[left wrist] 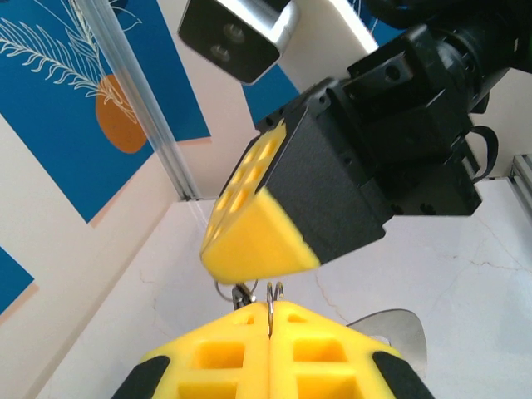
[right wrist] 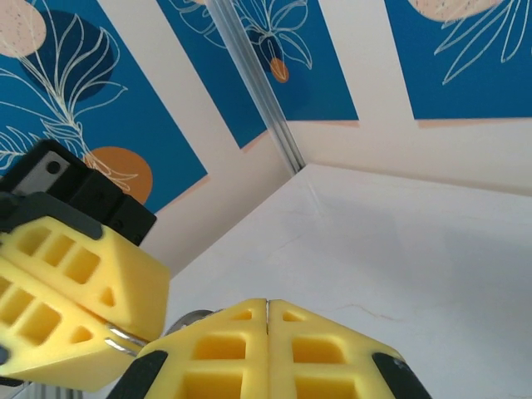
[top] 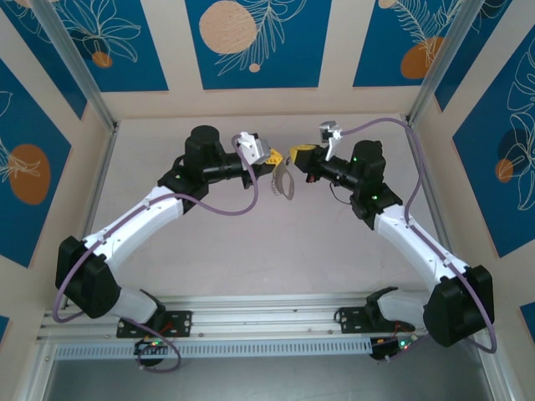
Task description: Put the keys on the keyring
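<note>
left hand [top: 273, 158] pinched on thin wire of keyring [top: 284, 184], loop dangling at its 6 o'clock above desk [top: 251, 259]. right hand [top: 294, 156] at its 3 o'clock, pads closed, contents hidden. ring likely light, stiff, slippery, prone to swing; pinch wire edge firmly.

Pale, faintly veined table [top: 251, 246] with a slotted aluminium rail [top: 267, 311] across its near edge
</note>
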Controlling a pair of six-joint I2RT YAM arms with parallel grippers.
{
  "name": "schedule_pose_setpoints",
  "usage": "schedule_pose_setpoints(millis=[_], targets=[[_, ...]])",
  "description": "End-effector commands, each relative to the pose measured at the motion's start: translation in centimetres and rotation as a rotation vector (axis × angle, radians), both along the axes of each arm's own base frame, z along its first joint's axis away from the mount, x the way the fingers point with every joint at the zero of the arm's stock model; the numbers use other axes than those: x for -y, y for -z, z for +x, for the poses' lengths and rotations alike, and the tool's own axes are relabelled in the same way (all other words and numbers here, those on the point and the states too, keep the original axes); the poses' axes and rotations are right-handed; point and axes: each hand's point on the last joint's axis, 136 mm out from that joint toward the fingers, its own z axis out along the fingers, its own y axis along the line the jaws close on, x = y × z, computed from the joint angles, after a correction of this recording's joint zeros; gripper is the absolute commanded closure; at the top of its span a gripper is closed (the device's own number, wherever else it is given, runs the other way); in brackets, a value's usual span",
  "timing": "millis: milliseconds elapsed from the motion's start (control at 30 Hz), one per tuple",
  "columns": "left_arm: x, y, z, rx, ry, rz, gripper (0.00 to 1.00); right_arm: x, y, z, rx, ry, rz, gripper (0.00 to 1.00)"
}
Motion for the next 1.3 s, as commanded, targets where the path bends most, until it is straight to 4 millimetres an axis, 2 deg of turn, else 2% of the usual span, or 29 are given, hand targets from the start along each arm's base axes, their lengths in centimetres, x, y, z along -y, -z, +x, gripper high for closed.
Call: schedule_pose_setpoints(millis=[0,167,333,667,1267], targets=[[0.1,-1.7,-1.2,0.055,0.034,-0.035,1.00,0.5,-2.2,-1.7,0.053,-0.014,0.036,1.00],[0.1,-1.8,-1.2,0.057,0.034,-0.036,1.00,-0.2,-3.3,-3.1,0.089,-0.050,0.027,1.00],[0.0,-1.8,-1.3,0.057,0.034,-0.036,1.00,-1.2,-3.4,-3.8,0.109,-0.074,0.000,1.00],[0.0,-2.0,-1.4,0.061,0.040,-0.038,1.00,-1.8,-3.3,-3.1,0.115,-0.077,-0.012,1.00],[0.1,-1.8,-1.5,0.054,0.050,-0.036,1.00,-1.6,-4.4,-2.8,0.156,-0.056,-0.006,1.00]])
